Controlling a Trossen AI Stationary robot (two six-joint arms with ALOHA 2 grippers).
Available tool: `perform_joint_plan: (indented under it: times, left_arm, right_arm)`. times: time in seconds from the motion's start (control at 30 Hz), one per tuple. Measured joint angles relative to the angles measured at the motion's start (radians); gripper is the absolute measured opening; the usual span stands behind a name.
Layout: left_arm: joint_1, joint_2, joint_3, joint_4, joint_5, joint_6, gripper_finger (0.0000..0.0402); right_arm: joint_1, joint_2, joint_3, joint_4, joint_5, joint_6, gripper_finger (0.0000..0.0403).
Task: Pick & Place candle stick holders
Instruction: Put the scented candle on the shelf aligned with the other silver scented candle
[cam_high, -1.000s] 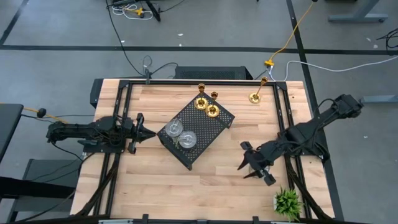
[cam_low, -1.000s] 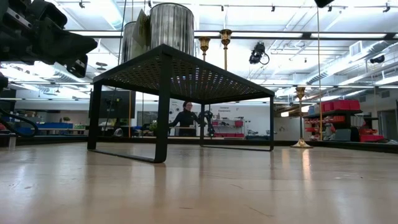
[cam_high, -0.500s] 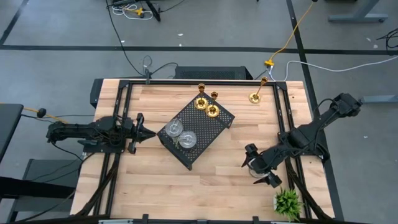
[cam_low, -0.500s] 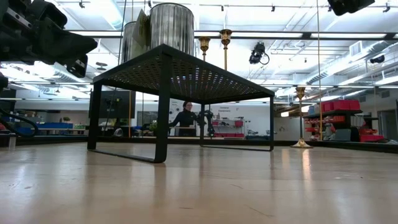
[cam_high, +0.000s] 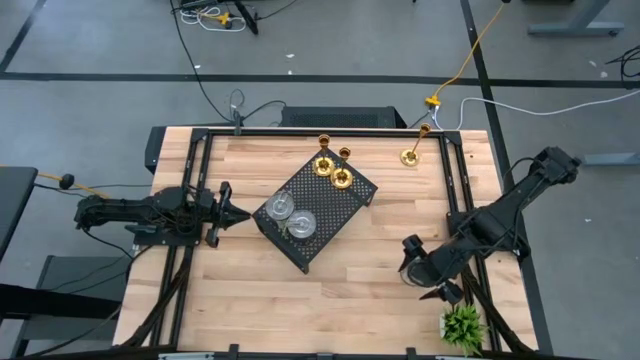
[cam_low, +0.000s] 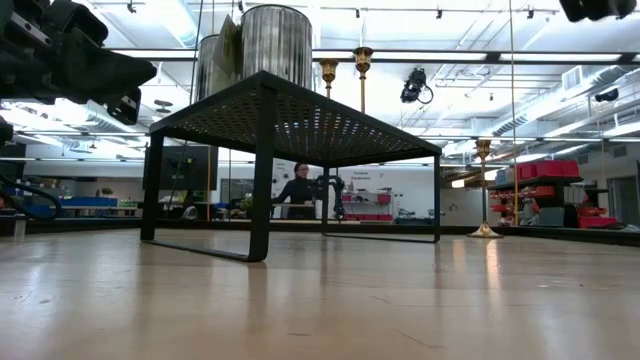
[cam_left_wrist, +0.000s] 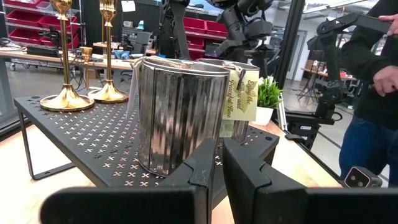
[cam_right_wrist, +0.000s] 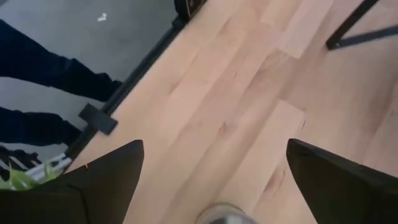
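A black perforated tray (cam_high: 310, 213) stands mid-table on its legs. Two gold candle stick holders (cam_high: 323, 165) (cam_high: 341, 177) stand on its far end, and two silver ones (cam_high: 277, 209) (cam_high: 301, 224) on its near end; a paper tag (cam_left_wrist: 239, 99) hangs on one. A third gold holder (cam_high: 410, 156) stands on the table at the far right. My left gripper (cam_high: 228, 213) is shut just left of the tray, pointing at the silver holders (cam_left_wrist: 177, 112). My right gripper (cam_high: 428, 272) hangs open above the near right of the table. A rounded silvery thing (cam_right_wrist: 227, 214) shows between its fingers.
A small green plant (cam_high: 463, 325) stands at the near right corner, close to my right gripper. Black rails (cam_high: 190, 190) run along the table's sides. A person (cam_left_wrist: 373, 62) stands beyond the table. Bare wood lies between the tray and the near edge.
My right gripper has moved toward the table's near right corner, closer to the plant, turning a little on the way. My left arm and all the holders have kept still.
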Motion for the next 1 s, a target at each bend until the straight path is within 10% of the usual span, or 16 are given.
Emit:
perform_joint_plan:
  times: [1.0]
  left_arm:
    - [0.000,0.000,0.000,0.000,0.000,0.000,0.0039]
  right_arm:
    - [-0.034,-0.032,-0.217,-0.051,0.085,0.094,0.0400]
